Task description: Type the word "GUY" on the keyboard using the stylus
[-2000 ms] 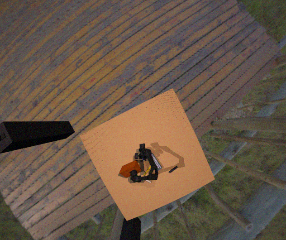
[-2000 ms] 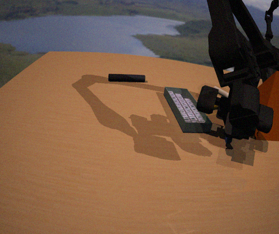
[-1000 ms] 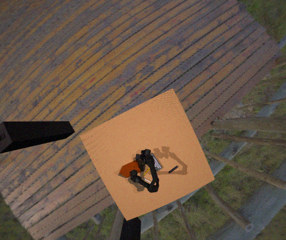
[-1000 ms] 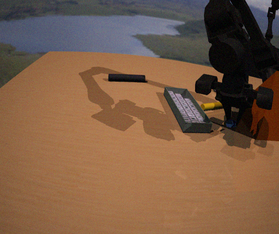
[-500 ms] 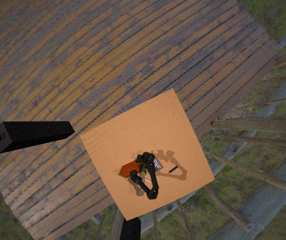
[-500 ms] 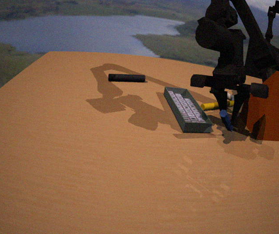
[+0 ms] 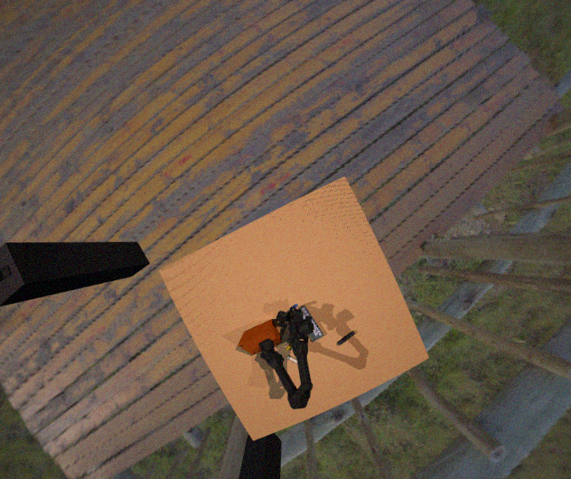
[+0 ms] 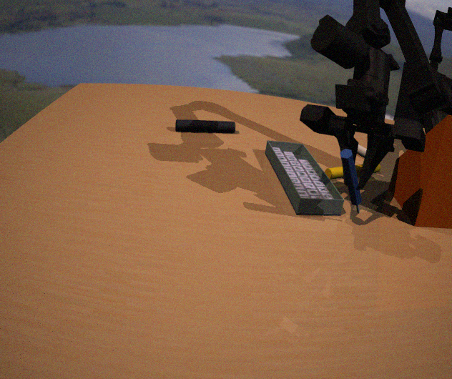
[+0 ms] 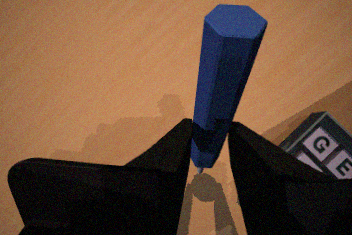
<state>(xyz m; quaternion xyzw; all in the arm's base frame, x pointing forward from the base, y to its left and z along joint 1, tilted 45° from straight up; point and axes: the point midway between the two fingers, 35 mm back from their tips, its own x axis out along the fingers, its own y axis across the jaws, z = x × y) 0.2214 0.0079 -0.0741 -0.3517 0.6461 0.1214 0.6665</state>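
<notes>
My gripper point(image 8: 355, 182) point(image 9: 210, 128) is shut on the blue stylus point(image 8: 350, 173) point(image 9: 222, 71), a six-sided rod with a thin tip pointing down. None of its blue shows in the top view point(image 7: 294, 306). The stylus leans slightly. Its tip is over the desk beside the near end of the keyboard in the exterior view, not over the keys. The keyboard point(image 7: 314, 326) point(image 8: 300, 171) point(image 9: 320, 143) is a grey-green tray of pale keys. The wrist view shows its corner at the right, with G and E readable. The arm covers part of it in the top view.
An orange block point(image 7: 258, 335) point(image 8: 446, 175) stands close beside the gripper. A yellow cylinder point(image 7: 288, 348) point(image 8: 335, 172) and a white rod point(image 7: 292, 359) point(image 8: 361, 151) lie behind the fingers in the exterior view. A black cylinder point(image 7: 345, 338) point(image 8: 204, 126) lies beyond the keyboard.
</notes>
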